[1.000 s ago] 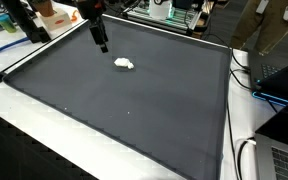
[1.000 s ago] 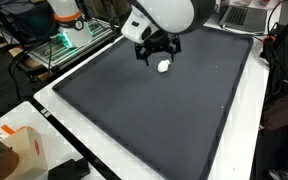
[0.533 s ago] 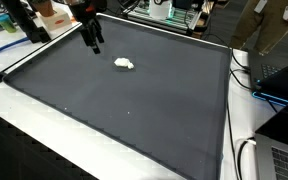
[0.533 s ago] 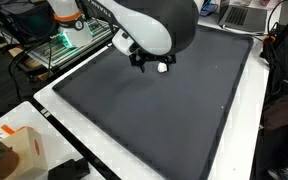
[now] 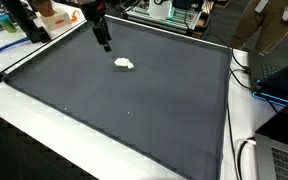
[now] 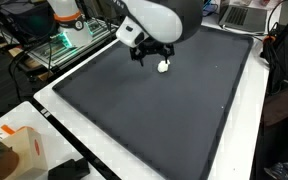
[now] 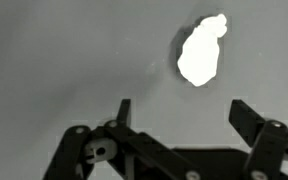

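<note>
pincer (image 5: 104,42) over the dark mat (image 5: 134,110) on the table (image 5: 14,130), jaws spread wide and empty. within the last second it swung a little away from the white crumpled lump (image 5: 124,64) and came back beside it (the lump itself has not shifted). in the wrist view the lump (image 7: 201,50) lies just beyond the fingertips (image 7: 124,108), apart from them: no contact, nothing gripped so far.

Hand (image 7: 180,106) spread wide near white lump (image 7: 201,50).
</note>
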Robot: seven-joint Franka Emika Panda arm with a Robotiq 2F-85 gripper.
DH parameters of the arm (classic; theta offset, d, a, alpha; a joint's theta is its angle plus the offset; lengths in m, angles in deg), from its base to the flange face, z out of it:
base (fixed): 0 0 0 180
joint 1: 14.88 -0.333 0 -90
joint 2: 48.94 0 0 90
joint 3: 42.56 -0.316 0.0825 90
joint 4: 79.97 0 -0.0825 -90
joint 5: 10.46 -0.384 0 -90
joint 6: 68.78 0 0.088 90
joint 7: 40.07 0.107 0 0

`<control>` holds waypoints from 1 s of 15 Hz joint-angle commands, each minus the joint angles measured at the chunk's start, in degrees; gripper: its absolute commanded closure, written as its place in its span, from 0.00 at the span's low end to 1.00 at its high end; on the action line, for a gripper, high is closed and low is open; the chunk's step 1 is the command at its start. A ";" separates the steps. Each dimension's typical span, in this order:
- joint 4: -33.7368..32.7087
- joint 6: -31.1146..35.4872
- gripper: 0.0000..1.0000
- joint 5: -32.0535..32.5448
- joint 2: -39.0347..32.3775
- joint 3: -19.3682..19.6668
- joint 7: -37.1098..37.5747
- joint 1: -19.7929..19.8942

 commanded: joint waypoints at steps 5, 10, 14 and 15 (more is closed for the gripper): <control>25.65 -5.73 0.00 -0.02 23.19 -7.76 -0.58 3.55; 39.42 -12.05 0.00 -0.06 36.44 -24.36 1.94 10.95; 39.36 -13.85 0.00 0.01 36.16 -31.66 4.56 13.08; 40.63 -15.41 0.00 0.02 38.26 -35.35 6.18 15.18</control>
